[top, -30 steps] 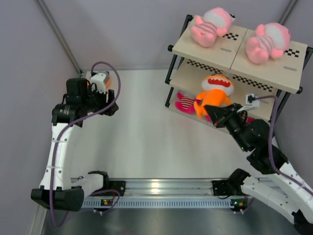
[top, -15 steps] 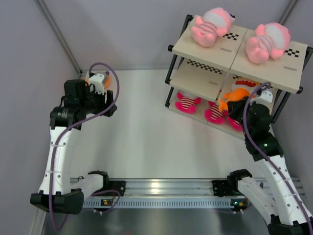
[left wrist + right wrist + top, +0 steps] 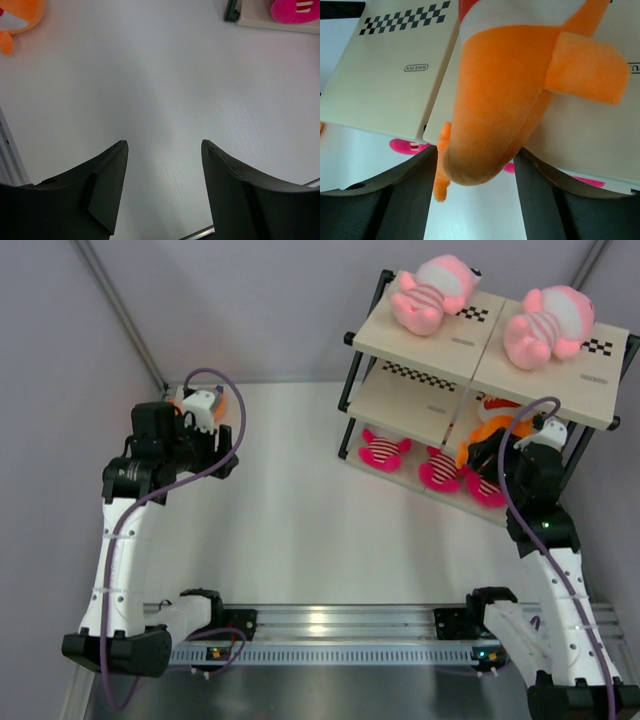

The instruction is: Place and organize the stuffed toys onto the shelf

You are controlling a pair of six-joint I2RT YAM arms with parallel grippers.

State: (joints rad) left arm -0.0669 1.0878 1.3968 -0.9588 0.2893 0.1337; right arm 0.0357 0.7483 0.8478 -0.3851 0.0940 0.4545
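Note:
The shelf (image 3: 400,340) stands at the back right. Two pale pink stuffed toys (image 3: 432,295) (image 3: 548,325) lie on its top board, and three magenta striped ones (image 3: 383,451) (image 3: 440,472) (image 3: 485,490) on the bottom board. An orange shark (image 3: 495,100) rests on the middle board (image 3: 385,85), its rear end between the parted fingers of my right gripper (image 3: 476,152), which is open. My left gripper (image 3: 164,143) hangs open and empty over the table at the left. A second orange shark (image 3: 20,17) lies just beyond it.
Grey walls close in the white table (image 3: 290,510) on the left and at the back. The shelf's black corner post (image 3: 231,10) and a magenta toy (image 3: 295,11) show at the top right of the left wrist view. The arms' base rail (image 3: 330,635) runs along the near edge.
My right arm has carried the orange shark from in front of the shelf onto the right part of the middle board, and its jaws have opened. The left arm has barely shifted.

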